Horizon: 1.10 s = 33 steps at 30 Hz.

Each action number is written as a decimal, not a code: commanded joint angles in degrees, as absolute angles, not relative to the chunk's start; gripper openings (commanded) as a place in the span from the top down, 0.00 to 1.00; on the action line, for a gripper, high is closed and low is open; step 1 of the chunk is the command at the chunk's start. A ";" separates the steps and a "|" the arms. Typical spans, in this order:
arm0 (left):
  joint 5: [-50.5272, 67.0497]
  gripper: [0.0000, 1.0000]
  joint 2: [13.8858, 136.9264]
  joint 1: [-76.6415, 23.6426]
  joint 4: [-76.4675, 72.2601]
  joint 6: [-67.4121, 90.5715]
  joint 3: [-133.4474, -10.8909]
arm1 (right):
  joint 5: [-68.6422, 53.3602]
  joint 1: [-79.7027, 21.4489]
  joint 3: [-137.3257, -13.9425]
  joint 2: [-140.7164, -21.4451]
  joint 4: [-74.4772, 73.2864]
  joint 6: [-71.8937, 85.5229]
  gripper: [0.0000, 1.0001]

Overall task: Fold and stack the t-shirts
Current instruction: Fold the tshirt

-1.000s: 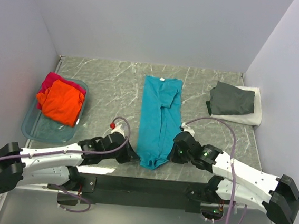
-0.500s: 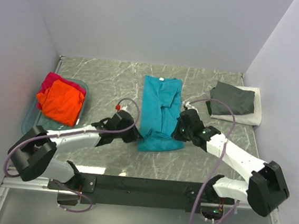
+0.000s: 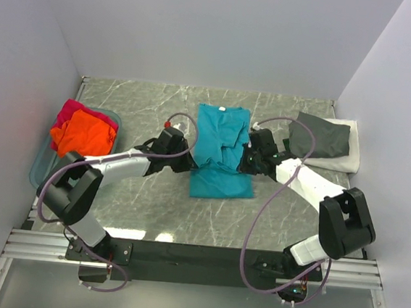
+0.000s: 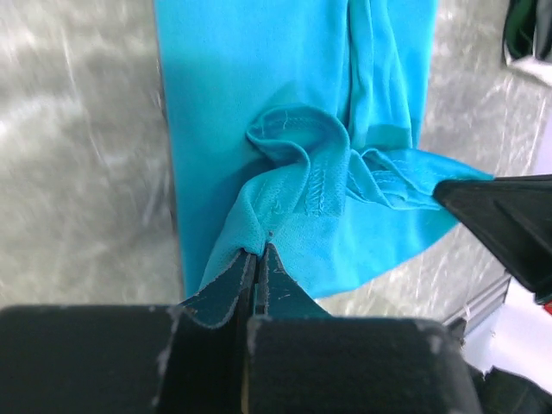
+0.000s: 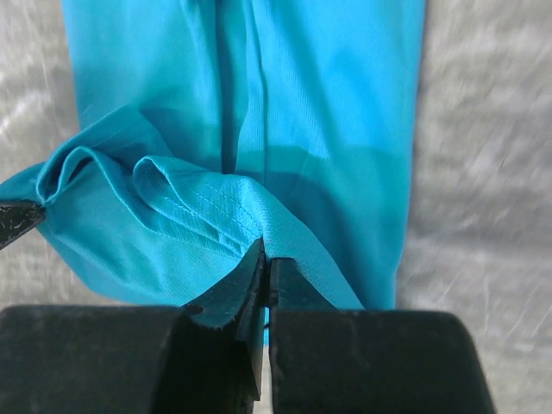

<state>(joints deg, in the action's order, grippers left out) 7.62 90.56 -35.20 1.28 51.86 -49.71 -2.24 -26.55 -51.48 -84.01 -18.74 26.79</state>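
Note:
The teal t-shirt (image 3: 221,155) lies in the middle of the table, its near end doubled back over the rest. My left gripper (image 3: 188,162) is shut on the hem at its left side (image 4: 259,250). My right gripper (image 3: 248,162) is shut on the hem at its right side (image 5: 266,254). Both hold the lifted hem above the shirt's middle. The orange t-shirt (image 3: 83,133) lies on the magenta-red t-shirt (image 3: 70,109) at the left. The dark grey t-shirt (image 3: 322,136) lies folded on the white t-shirt (image 3: 345,159) at the back right.
A clear bluish plastic tub (image 3: 40,171) at the left holds the orange and magenta-red shirts. Grey walls close in the marble table (image 3: 149,207) on three sides. A black rail (image 3: 195,258) runs along the near edge.
Both grippers have carried the teal shirt's near hem away from the table's front toward the back, folding the lower half over. Both arms are stretched farther out.

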 commanded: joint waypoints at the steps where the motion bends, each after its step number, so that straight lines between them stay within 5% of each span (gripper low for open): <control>1: 8.88 1.00 91.93 -33.66 1.48 47.55 -55.27 | -3.51 -24.53 -56.42 -85.78 -17.23 23.47 1.00; 27: 7.91 0.99 107.05 -29.27 1.40 36.91 -68.90 | -7.03 -17.49 -69.26 -102.13 -17.67 20.57 1.00; 30: 8.09 0.96 107.14 -29.18 1.32 37.00 -70.13 | -7.56 -17.23 -69.96 -102.13 -17.93 20.39 0.86; 31: 8.09 0.91 107.23 -29.18 1.32 37.09 -70.48 | -7.82 -17.23 -70.40 -101.95 -18.10 20.39 0.66; 33: 7.48 0.68 107.14 -29.18 2.10 37.35 -71.45 | -7.91 -17.14 -70.93 -101.52 -18.54 20.22 0.49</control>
